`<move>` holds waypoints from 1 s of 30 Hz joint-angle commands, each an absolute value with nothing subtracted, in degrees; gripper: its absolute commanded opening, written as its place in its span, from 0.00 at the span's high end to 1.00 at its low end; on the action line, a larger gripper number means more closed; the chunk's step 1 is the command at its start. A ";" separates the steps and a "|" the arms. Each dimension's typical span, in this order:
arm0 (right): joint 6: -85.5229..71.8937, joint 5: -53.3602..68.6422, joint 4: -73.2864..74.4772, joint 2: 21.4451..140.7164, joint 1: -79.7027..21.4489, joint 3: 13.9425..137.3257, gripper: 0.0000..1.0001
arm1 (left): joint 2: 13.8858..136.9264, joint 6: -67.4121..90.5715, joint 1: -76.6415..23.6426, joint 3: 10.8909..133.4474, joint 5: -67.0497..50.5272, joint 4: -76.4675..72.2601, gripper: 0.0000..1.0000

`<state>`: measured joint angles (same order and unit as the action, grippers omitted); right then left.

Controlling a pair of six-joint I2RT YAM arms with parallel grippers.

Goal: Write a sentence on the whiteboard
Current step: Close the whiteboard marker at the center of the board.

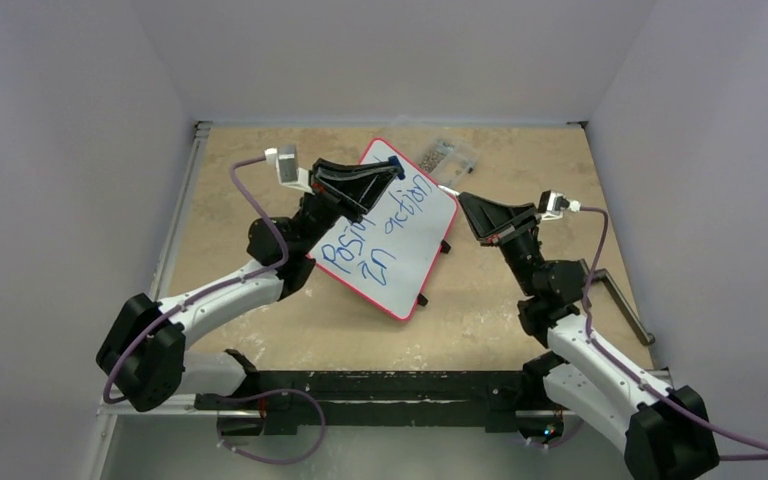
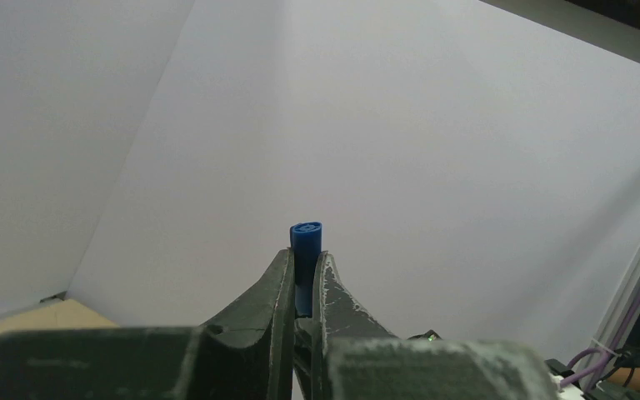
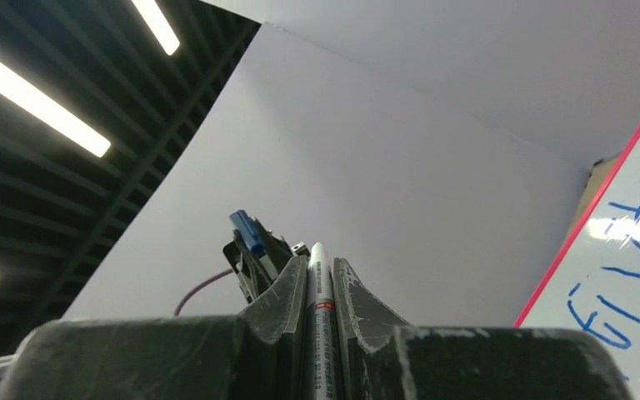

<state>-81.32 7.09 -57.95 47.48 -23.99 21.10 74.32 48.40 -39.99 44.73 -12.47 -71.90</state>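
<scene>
right hand (image 1: 463, 200), marker (image 3: 318, 300) clamped, just right of the whiteboard (image 1: 390, 285)

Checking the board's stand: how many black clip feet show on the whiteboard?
2 on the whiteboard's right edge: upper foot midway, lower foot by the near corner; left arm may hide more.

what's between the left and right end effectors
The far end of the whiteboard, with blue writing, lies between the left end effector and right end effector, per the top external view.

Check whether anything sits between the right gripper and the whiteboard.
Nothing visible does. The right gripper, shut on a white marker, is close beside the whiteboard, with an open gap between them.
</scene>
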 commanded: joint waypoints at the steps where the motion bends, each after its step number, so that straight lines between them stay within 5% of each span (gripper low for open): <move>1: -89.73 5.43 -66.83 48.47 -24.33 21.23 1.00 | 74.27 45.07 -40.47 47.89 -15.28 -81.74 1.00; 30: -105.10 2.11 -93.66 74.48 -31.78 41.18 1.00 | 85.20 43.45 -40.09 69.81 -18.39 -81.74 1.00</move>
<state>-103.57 3.49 -86.56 73.80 -30.87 37.69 84.60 42.52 -40.25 66.83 -18.20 -78.11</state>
